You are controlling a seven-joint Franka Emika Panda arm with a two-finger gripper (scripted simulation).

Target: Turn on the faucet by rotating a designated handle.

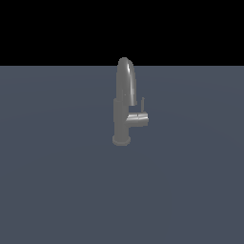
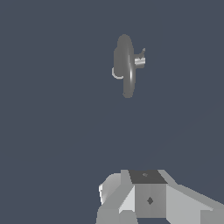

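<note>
- Faucet [image 1: 123, 107] stands upright on the grey worktop [image 1: 57, 181]; round base down, arched spout up.
- Side stub points to the exterior view's right; handle [image 1: 142, 104], a thin rod, rises upright from the stub's end, just beside the spout.
- Exterior view: no arm or claw in sight.
- Wrist view: faucet [image 2: 125, 65] seen from above, well apart from the claw, out ahead of it; handle [image 2: 142, 53] shows as a small sliver at the stub's tip.
- Claw [image 2: 146, 201]: only part of the grey body at the frame edge shows; fingertips out of frame, so spread or pressed together cannot be told.
- Nothing touches the faucet.
</note>
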